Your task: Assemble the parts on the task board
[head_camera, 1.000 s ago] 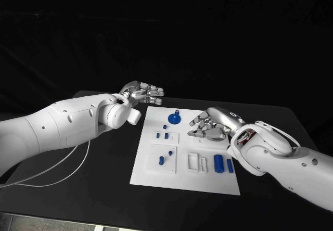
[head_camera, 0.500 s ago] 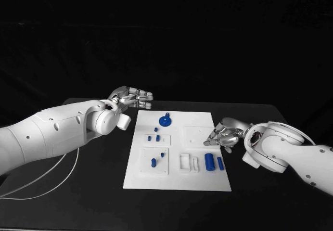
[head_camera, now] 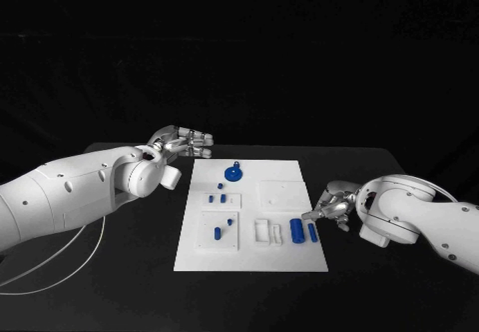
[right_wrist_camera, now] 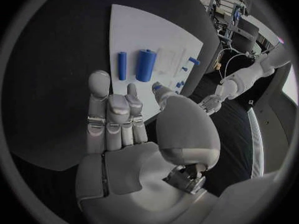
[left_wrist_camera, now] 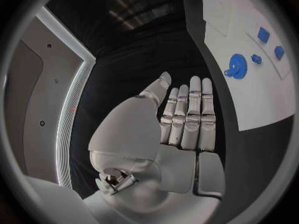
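The white task board [head_camera: 282, 249] lies mid-table. On it are a round blue part [head_camera: 232, 173], small blue pegs [head_camera: 219, 234] and two blue cylinders [head_camera: 296, 230] side by side near the right front. My right hand [head_camera: 332, 207] hovers at the board's right edge just beside the cylinders [right_wrist_camera: 146, 64]. In its wrist view that hand [right_wrist_camera: 118, 119] has curled fingers and holds nothing. My left hand [head_camera: 183, 143] hangs over the black table past the board's far left corner. It [left_wrist_camera: 181, 124] is empty with fingers straight, and the round blue part [left_wrist_camera: 236, 64] lies to the right of it.
Raised white blocks with slots [head_camera: 266, 232] sit on the board beside the cylinders, and a plain square plate [head_camera: 282, 194] lies at its right middle. A white cable [head_camera: 70, 266] loops over the table under my left arm.
The camera has shifted. My right hand moved off the board's middle right, outward and nearer, to its right edge by the cylinders. My left hand stayed about where it was.
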Action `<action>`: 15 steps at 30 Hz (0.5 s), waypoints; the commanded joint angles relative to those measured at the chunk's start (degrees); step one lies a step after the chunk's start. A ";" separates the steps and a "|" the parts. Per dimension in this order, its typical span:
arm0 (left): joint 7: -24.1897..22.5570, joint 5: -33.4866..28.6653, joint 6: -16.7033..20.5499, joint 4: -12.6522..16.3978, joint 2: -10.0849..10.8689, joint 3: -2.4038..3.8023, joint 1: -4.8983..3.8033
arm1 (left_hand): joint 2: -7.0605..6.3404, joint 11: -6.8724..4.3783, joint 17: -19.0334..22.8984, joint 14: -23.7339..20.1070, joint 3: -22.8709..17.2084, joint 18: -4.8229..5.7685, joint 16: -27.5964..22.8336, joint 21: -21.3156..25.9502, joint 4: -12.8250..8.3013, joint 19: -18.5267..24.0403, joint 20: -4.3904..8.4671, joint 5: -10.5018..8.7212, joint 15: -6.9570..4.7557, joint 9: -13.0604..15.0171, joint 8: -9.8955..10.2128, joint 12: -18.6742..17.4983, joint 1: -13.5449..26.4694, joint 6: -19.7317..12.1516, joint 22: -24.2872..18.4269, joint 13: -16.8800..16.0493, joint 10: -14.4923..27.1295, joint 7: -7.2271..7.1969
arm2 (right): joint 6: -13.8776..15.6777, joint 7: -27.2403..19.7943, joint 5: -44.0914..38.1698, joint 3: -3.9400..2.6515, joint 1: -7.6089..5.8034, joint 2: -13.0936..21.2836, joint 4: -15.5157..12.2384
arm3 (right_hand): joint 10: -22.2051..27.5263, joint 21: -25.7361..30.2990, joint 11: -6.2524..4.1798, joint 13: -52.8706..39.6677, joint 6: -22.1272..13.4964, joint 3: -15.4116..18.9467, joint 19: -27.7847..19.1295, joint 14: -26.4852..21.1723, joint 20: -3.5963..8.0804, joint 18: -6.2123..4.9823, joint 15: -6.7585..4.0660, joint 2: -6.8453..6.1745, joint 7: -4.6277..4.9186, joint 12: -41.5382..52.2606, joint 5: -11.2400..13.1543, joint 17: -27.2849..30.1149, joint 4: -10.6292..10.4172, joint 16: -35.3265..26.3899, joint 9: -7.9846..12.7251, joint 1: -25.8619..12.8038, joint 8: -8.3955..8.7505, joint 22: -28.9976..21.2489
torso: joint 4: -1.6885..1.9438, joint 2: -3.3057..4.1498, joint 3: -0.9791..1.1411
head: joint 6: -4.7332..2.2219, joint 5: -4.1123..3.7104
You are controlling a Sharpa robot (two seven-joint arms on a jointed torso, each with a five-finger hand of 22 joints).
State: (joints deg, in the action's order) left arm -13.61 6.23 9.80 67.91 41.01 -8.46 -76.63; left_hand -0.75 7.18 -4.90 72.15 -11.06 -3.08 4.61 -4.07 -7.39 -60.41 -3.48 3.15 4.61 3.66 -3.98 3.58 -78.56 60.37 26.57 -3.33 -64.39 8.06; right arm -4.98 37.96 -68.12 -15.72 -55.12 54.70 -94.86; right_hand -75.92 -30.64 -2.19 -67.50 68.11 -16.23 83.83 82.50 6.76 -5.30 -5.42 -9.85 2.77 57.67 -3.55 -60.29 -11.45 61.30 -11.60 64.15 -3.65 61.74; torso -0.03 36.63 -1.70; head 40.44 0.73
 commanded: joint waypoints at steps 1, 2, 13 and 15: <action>-0.90 -0.37 -0.48 0.40 0.08 0.02 0.06 | 0.21 -0.13 0.01 -0.29 0.41 0.14 -0.24 -0.02 0.03 -0.45 -0.07 -0.17 0.19 0.09 0.00 0.18 0.46 -0.40 -0.35 -0.02 0.35 -0.10 | -4.02 5.00 0.57 -0.01 0.01 -0.11 0.14 | -0.44 -0.38 0.08 -0.39 0.11 0.20 2.46 0.51 -0.03 0.34 -0.02 -0.02 0.03 0.43 0.43 -0.18 -0.87 0.42 -0.23 -0.86 0.00 0.19 | 0.10 0.13 -0.09 | 0.18 -0.16; -0.91 -0.38 -0.50 0.46 0.11 0.02 0.06 | 0.21 -0.13 0.01 -0.29 0.41 0.14 -0.24 -0.02 0.03 -0.45 -0.07 -0.17 0.19 0.09 0.00 0.18 0.46 -0.40 -0.35 -0.02 0.35 -0.10 | -4.08 5.07 0.58 -0.01 0.01 -0.18 0.18 | -0.43 -0.45 0.08 -0.49 -0.01 0.18 2.47 0.54 -0.03 0.34 -0.02 -0.10 0.08 0.42 0.43 -0.26 -1.05 0.49 -0.27 -0.83 -0.02 0.27 | 0.10 0.15 -0.12 | 0.24 -0.16; -0.89 -0.38 -0.64 0.93 0.30 -0.01 0.07 | 0.14 -0.13 -0.01 -0.31 0.68 0.17 -0.25 -0.01 0.38 -0.66 -0.08 -0.17 0.20 0.09 0.01 0.19 0.47 -0.44 -1.44 -0.02 0.34 -0.10 | -2.55 5.12 0.90 0.14 0.02 -1.82 0.07 | -0.69 -0.98 0.58 -1.39 -2.97 0.76 2.51 0.56 -0.29 0.03 0.27 -1.10 0.90 0.79 0.59 -0.76 -2.36 0.86 1.24 -0.87 0.04 0.84 | 0.25 0.28 -0.05 | 0.58 -0.25; -0.87 -0.38 -0.66 0.95 0.30 -0.02 0.07 | 0.14 -0.13 -0.01 -0.31 0.68 0.17 -0.25 -0.01 0.38 -0.66 -0.08 -0.17 0.20 0.09 0.01 0.19 0.47 -0.44 -1.44 -0.02 0.34 -0.10 | -2.67 5.18 0.93 0.23 0.02 -2.06 0.19 | -0.69 -0.98 0.58 -1.39 -2.97 0.76 2.51 0.56 -0.29 0.03 0.27 -1.10 0.90 0.79 0.59 -0.76 -2.36 0.86 1.24 -0.87 0.04 0.84 | 0.29 0.31 -0.07 | 0.66 -0.31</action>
State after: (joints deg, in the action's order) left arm -13.69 6.23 9.77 68.67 41.35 -8.51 -76.59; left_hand -0.75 7.18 -4.90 72.15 -10.65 -3.08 4.61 -4.07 -6.99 -60.64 -3.66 3.15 4.61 3.66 -3.98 3.58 -78.56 60.37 24.98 -3.33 -64.40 8.06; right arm -6.86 39.53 -67.40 -15.53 -55.13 52.74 -94.71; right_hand -76.39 -31.41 -1.85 -68.88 65.42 -15.43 83.82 82.71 6.75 -5.30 -5.21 -10.36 3.61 58.11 -3.11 -61.00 -13.48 61.92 -10.30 63.15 -3.65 62.52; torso 0.16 36.88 -1.77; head 41.00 0.48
